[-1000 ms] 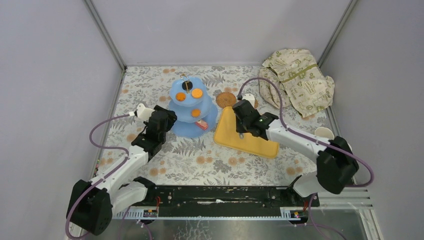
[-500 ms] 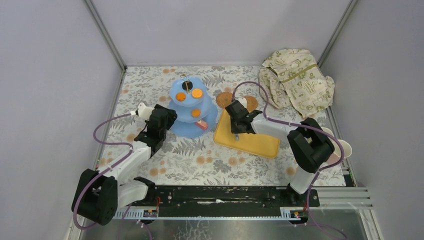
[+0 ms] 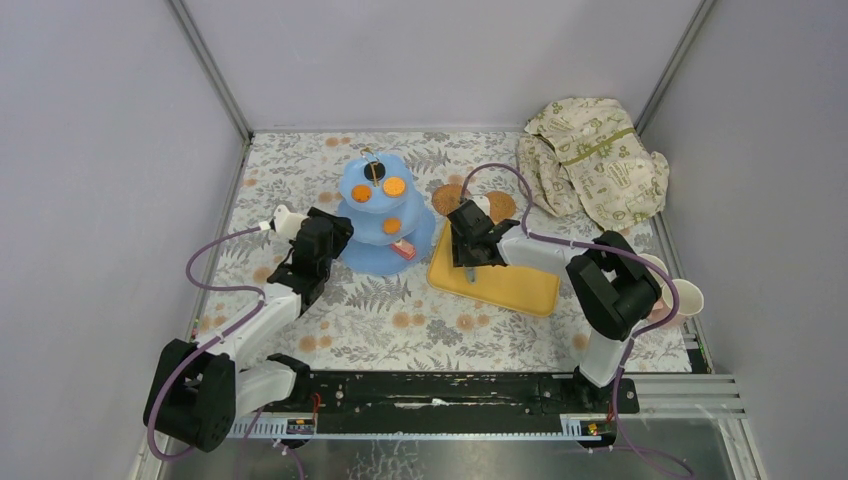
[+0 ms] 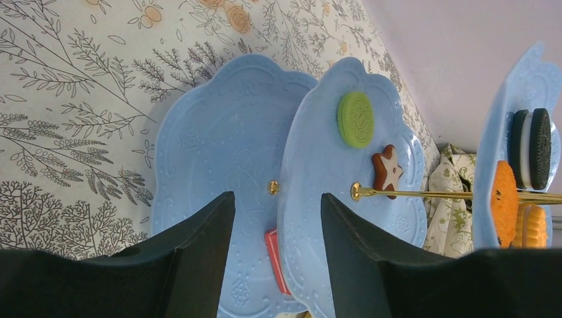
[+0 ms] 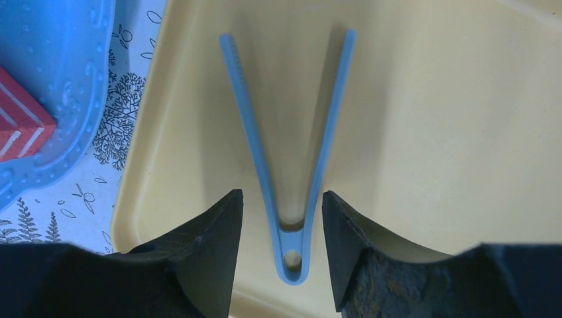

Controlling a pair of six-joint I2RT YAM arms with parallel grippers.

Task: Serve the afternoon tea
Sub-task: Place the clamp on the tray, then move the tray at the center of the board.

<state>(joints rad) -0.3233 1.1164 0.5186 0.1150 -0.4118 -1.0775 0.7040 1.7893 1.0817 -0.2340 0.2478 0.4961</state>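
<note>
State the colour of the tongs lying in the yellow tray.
The tongs are light blue, seen best in the right wrist view.

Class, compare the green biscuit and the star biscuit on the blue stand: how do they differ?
The green biscuit is round; the star biscuit has points. The green biscuit is one colour; the star biscuit is brown with a pale centre. Both lie on the middle tier of the stand.

So I'm counting 1 blue 3-tier stand [image 3: 362, 258], 3 orange biscuits [image 3: 394, 186], 1 dark sandwich cookie [image 4: 540, 149], 1 green biscuit [image 4: 355, 119], 1 brown star [image 4: 388, 171], 1 red slice [image 3: 404, 250], 2 woven coasters [image 3: 500, 208], 1 pale cup [image 3: 688, 298] in plain view, 1 yellow tray [image 3: 520, 285], 1 tongs [image 5: 291, 240], 1 cloth [image 3: 595, 160].
</note>
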